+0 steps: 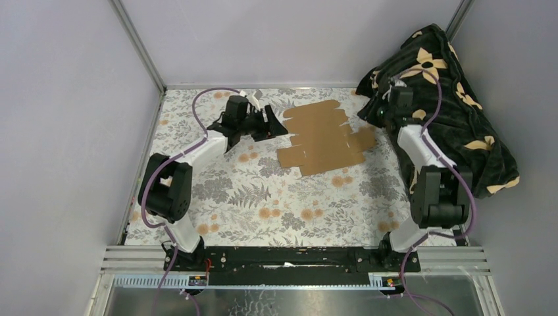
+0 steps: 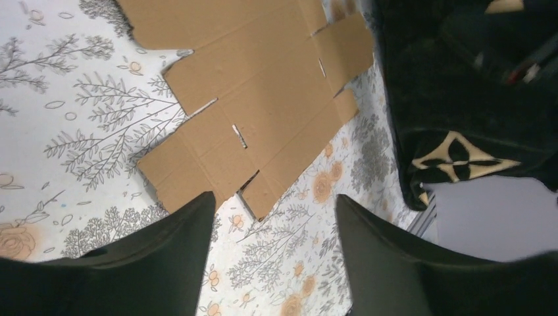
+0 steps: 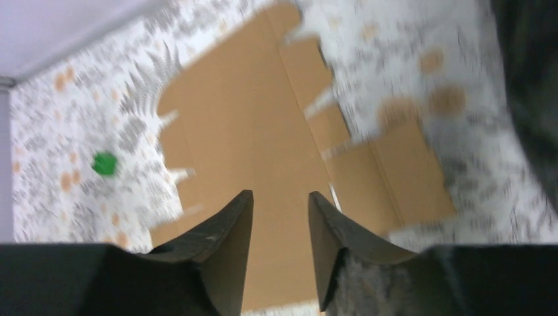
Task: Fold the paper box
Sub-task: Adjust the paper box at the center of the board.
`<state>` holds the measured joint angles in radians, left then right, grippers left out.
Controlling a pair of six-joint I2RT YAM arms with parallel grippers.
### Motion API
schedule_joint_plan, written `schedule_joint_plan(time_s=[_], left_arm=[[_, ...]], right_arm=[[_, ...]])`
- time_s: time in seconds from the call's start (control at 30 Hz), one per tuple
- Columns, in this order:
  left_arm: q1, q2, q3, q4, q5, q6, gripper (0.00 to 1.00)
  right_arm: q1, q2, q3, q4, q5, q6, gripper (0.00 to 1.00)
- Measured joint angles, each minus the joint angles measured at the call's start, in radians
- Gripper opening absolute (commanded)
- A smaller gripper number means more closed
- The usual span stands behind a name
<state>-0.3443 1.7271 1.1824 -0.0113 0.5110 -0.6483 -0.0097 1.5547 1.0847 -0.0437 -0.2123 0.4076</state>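
Note:
The paper box [image 1: 326, 138] is a flat brown die-cut sheet with flaps and creases, lying on the floral table cover at the back middle. My left gripper [image 1: 273, 125] hovers just left of the sheet. In the left wrist view the sheet [image 2: 256, 99] lies ahead of the gripper [image 2: 273, 204], whose jaws stand wide with only tablecloth between them. My right gripper [image 1: 383, 117] is at the sheet's right end, against the dark blanket. In the blurred right wrist view the gripper [image 3: 279, 194] hangs over the cardboard [image 3: 263, 125], jaws apart by a narrower gap, holding nothing.
A black blanket with yellow flowers [image 1: 454, 99] is heaped at the back right corner, next to the sheet's right end. A tiny green cube [image 3: 104, 163] lies on the cloth beyond the sheet's far side. Grey walls and metal posts close in the table.

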Motion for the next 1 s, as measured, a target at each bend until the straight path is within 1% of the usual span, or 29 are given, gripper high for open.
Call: schedule_joint_plan(time_s=[0.07,0.13,0.2,0.3,0.37,0.5,0.7,0.9,1.0], left_arm=[[-0.005,0.005,0.005,0.008,0.011,-0.01,0.51],[-0.011,0.015,0.005,0.013,0.022,-0.014,0.47],[-0.014,0.023,0.005,0.011,0.024,-0.016,0.45],[-0.016,0.024,0.005,0.004,0.019,-0.012,0.41],[-0.023,0.024,0.005,-0.001,0.008,-0.008,0.4],[-0.047,0.024,0.004,-0.006,-0.022,-0.004,0.38],[-0.088,0.024,-0.035,-0.003,-0.06,-0.006,0.39],[-0.093,0.046,-0.087,0.003,-0.105,-0.011,0.39],[-0.093,0.067,-0.107,0.012,-0.132,-0.011,0.39]], right_arm=[[-0.005,0.087,0.134,-0.019,-0.017,-0.032,0.36],[-0.006,0.175,0.253,-0.05,-0.015,-0.066,0.35],[-0.007,0.266,0.357,-0.104,-0.003,-0.1,0.31],[-0.007,0.367,0.428,-0.171,0.02,-0.138,0.29],[-0.007,0.408,0.415,-0.208,0.028,-0.151,0.29],[-0.004,0.409,0.315,-0.237,0.036,-0.158,0.31],[-0.003,0.4,0.221,-0.258,0.072,-0.161,0.34],[0.007,0.395,0.2,-0.261,0.098,-0.161,0.35],[0.035,0.395,0.196,-0.258,0.103,-0.161,0.35]])
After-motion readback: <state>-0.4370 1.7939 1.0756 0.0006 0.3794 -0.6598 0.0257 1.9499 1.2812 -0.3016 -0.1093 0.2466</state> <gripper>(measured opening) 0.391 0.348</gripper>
